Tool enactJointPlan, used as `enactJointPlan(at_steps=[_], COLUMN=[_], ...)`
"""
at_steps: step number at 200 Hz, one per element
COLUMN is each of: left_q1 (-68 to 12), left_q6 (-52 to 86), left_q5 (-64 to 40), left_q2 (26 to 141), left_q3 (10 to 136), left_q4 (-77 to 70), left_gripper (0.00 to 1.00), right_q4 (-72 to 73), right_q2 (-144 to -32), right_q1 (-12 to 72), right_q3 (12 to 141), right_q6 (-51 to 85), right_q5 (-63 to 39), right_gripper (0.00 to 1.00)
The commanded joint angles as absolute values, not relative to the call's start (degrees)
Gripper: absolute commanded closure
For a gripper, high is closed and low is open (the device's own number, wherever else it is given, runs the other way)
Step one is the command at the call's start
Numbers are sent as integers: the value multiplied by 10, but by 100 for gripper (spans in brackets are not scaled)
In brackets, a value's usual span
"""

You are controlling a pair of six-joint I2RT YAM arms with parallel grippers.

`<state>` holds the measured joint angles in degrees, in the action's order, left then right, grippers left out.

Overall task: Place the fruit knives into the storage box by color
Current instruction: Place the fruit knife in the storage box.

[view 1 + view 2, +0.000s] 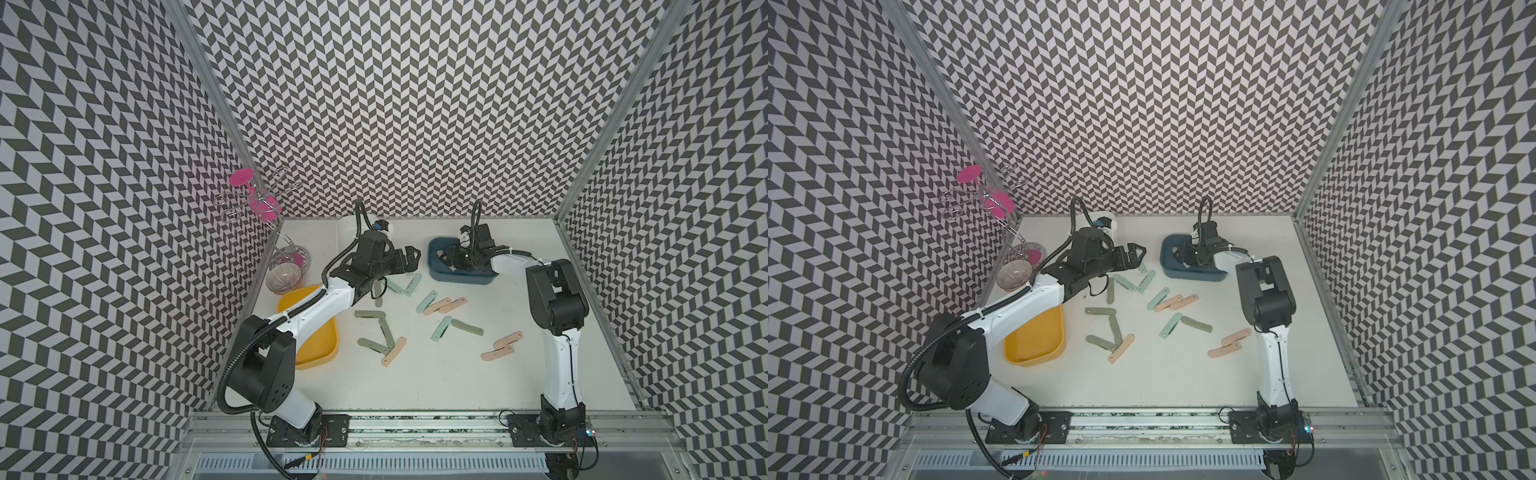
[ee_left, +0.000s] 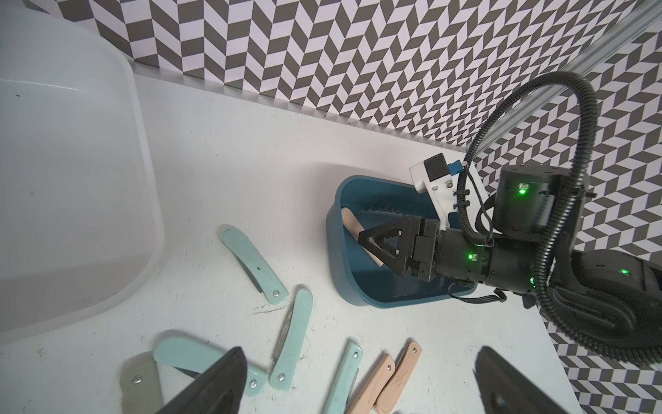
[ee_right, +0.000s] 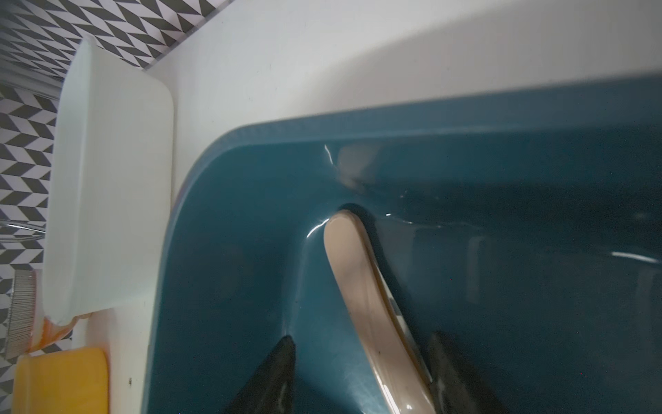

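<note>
Fruit knives lie scattered on the white table in both top views: mint ones [image 1: 427, 301], olive ones [image 1: 370, 314] and peach ones [image 1: 508, 340]. A dark blue storage box [image 1: 436, 245] stands at the back. My right gripper [image 3: 361, 351] reaches into it, open. A peach knife [image 3: 358, 286] lies on the box floor between its fingers, close to one and apart from the other. My left gripper [image 2: 358, 358] hovers wide open over mint knives [image 2: 290, 344] beside the white storage box [image 2: 71, 143], with nothing in it. A yellow storage box [image 1: 316, 353] sits under the left arm.
A wire rack with pink cups [image 1: 257, 195] and a ribbed bowl [image 1: 284, 279] stand at the back left. Patterned walls close in three sides. The left arm [image 1: 316, 299] crosses above the yellow box. A metal rail [image 1: 415, 419] runs along the front.
</note>
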<state>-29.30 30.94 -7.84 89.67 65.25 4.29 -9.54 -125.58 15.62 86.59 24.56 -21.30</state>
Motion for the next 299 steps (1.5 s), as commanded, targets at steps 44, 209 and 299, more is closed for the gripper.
enactJointPlan(at_steps=[44,209,299], left_q1=[-299,-298,-298], left_q6=[302,295,297], left_q5=[-80,-74,-71], left_q2=[898,890,875], left_q3=[675,677,664], left_q4=[43,51,50], left_gripper=[0,0,0], right_q4=[-95,-66,-96], right_q2=[-1266,-1267,-1262], right_q1=[170,169,147], right_q3=[848,851,897], right_q6=[284,317,298], right_q5=[-252,-291,-246], right_gripper=[42,42,40])
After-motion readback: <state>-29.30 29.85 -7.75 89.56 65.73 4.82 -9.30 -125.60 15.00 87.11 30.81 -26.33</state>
